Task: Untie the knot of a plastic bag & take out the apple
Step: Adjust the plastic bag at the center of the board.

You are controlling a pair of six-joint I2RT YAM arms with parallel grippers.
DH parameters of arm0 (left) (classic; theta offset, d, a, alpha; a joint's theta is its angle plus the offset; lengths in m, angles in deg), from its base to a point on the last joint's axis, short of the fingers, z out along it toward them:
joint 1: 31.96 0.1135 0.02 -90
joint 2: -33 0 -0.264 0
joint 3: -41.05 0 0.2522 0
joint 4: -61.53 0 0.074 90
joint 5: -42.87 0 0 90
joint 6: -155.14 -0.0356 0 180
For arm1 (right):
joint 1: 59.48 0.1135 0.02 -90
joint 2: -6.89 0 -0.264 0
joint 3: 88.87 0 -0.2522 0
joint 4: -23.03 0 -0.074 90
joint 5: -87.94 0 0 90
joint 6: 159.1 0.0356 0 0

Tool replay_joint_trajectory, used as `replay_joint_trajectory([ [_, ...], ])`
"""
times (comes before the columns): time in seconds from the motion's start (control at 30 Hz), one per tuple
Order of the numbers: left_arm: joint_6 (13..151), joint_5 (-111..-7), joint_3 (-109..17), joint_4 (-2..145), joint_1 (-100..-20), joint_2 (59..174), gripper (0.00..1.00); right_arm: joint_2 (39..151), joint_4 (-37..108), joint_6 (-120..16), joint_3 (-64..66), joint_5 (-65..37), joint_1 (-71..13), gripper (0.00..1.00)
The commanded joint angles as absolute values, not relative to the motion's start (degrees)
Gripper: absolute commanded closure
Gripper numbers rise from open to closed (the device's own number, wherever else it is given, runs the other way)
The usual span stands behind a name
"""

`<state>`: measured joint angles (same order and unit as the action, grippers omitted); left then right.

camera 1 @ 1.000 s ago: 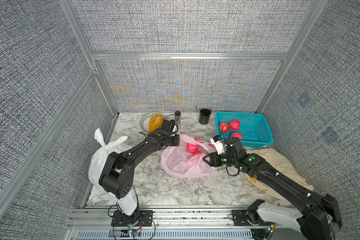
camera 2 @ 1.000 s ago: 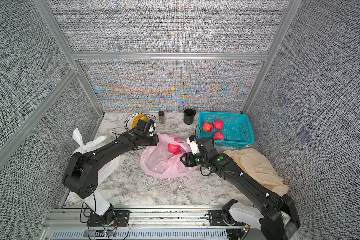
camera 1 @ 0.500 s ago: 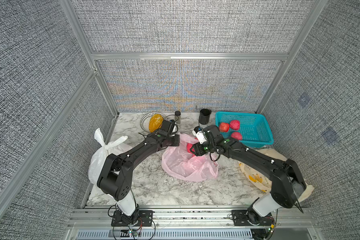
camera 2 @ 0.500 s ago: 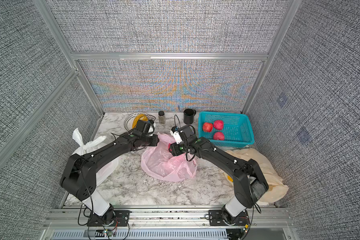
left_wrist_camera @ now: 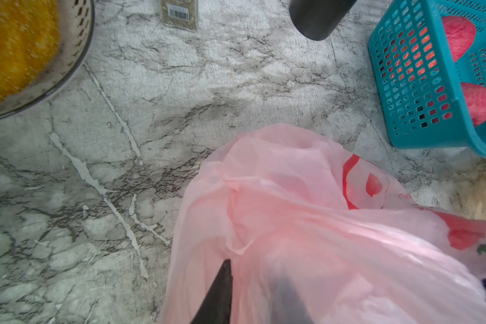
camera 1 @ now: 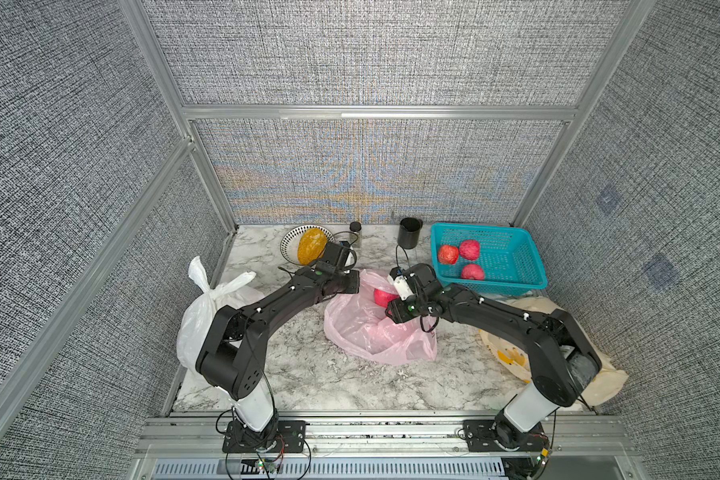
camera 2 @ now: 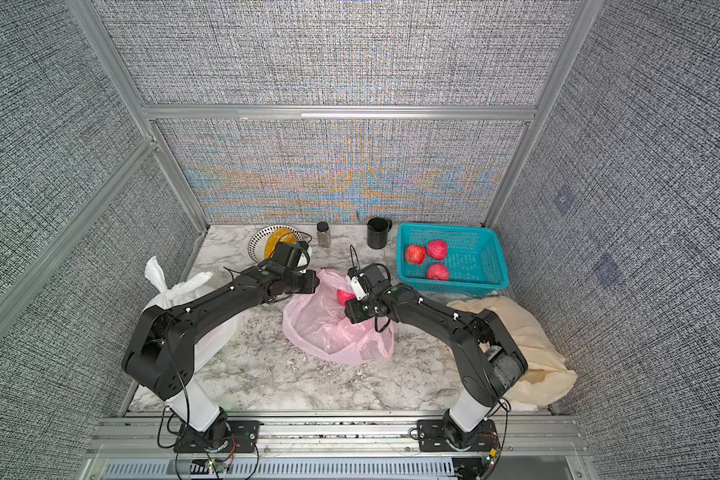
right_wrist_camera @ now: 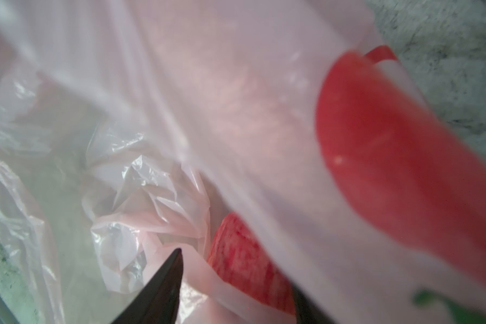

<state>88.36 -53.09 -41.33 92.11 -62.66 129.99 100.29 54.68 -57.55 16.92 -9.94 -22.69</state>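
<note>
— Apple point(camera 1: 382, 296)?
— It lay inside the pink bag point(camera 1: 362, 328) at the table's point(camera 1: 308, 386) middle, between the right gripper's point(right_wrist_camera: 237, 270) parted jaws.
— Left gripper point(left_wrist_camera: 253, 272)?
— It pinched the bag's rim nearer the back edge.

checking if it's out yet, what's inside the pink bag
A red apple lies inside the pink bag, the open right hand straddling it. Anything deeper is hidden by the bag's folds and the hand.

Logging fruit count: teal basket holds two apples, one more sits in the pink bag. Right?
No: the teal basket holds three apples, not two, as both top views show. One more apple does sit in the pink bag.
</note>
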Motion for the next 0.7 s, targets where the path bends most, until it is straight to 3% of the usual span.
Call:
replay_joint_trajectory([
  [0.0, 88.87, -52.66, -41.51, 90.76, -62.64, 130.39, 0.73, 98.45, 56.64, -56.92, 19.2, -10.89, -22.31, 0.39],
  [0.43, 89.28, -50.51, -41.31, 90.89, -62.64, 131.87, 0.73, 94.67, 56.43, -56.09, 29.73, -13.45, -21.69, 0.44],
  [0.67, 89.84, -49.57, -40.56, 89.84, -62.64, 132.66, 0.73, 89.85, 54.04, -55.41, 34.07, -14.45, -20.15, 0.35],
])
